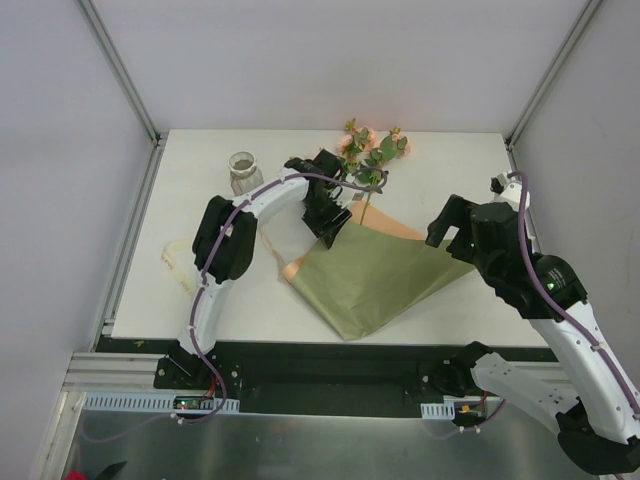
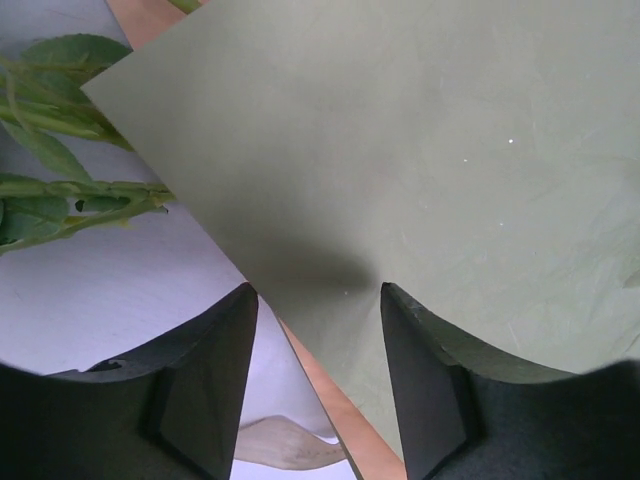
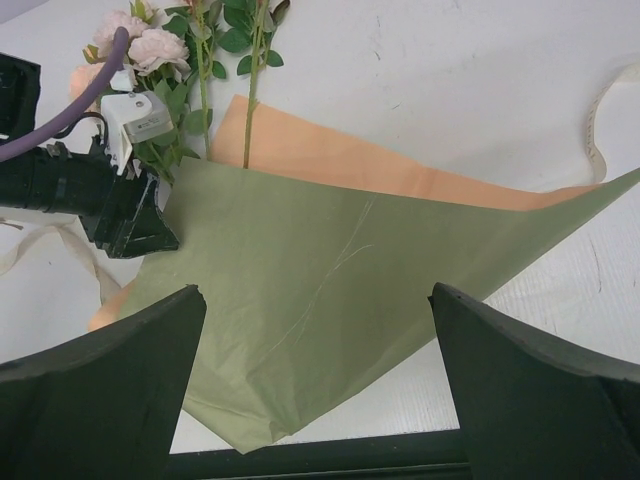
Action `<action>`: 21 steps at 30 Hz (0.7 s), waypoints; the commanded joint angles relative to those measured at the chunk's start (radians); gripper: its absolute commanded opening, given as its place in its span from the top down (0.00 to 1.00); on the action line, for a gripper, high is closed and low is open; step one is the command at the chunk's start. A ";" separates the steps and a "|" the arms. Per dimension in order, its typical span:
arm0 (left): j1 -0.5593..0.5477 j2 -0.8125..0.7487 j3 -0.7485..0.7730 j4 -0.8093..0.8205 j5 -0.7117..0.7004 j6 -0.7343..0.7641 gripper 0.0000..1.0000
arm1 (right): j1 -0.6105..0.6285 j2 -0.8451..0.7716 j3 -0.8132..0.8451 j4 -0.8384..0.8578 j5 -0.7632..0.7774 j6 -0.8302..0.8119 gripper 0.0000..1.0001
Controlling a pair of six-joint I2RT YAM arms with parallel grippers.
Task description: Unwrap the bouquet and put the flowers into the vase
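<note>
The bouquet's olive-green paper (image 1: pixel 375 275) lies spread open on the table, its orange inside (image 1: pixel 385 220) showing at the far edge. The flowers (image 1: pixel 365 150), peach-pink roses on thin green stems, stick out beyond that edge. In the right wrist view the roses (image 3: pixel 140 45) are at the top left. The clear glass ribbed vase (image 1: pixel 243 172) stands upright at the back left. My left gripper (image 2: pixel 316 290) is low at the paper's left corner, jaws apart, with the paper's edge (image 2: pixel 330 400) running between them. My right gripper (image 3: pixel 317 292) hovers wide open over the paper's right side, holding nothing.
A cream ribbon (image 1: pixel 175 262) lies loose on the table to the left of the paper, and another piece (image 3: pixel 600 120) curls at the right. Green leaves and stems (image 2: pixel 70 190) lie just past the left gripper. The table's near edge (image 3: pixel 330 465) is close below the paper's tip.
</note>
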 commanded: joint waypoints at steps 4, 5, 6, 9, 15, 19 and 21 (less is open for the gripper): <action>0.008 0.035 0.035 -0.003 0.011 0.034 0.47 | -0.003 -0.020 0.014 0.041 -0.018 -0.007 0.00; 0.008 0.035 0.038 -0.001 0.021 0.032 0.51 | -0.004 -0.018 0.015 0.041 -0.019 -0.006 0.00; 0.007 0.035 0.040 -0.003 0.027 0.031 0.55 | -0.004 -0.018 0.015 0.041 -0.019 -0.004 0.00; 0.007 0.036 0.049 -0.003 0.031 0.028 0.74 | -0.006 -0.015 0.017 0.045 -0.030 -0.001 0.00; 0.007 0.003 0.050 -0.001 -0.005 0.020 1.00 | -0.004 -0.015 0.023 0.051 -0.042 -0.001 0.00; 0.007 -0.053 0.046 -0.003 -0.006 0.003 1.00 | -0.004 -0.013 0.027 0.065 -0.045 -0.007 0.00; 0.001 -0.100 0.038 -0.010 0.008 -0.005 1.00 | -0.004 -0.006 0.044 0.065 -0.045 -0.013 0.00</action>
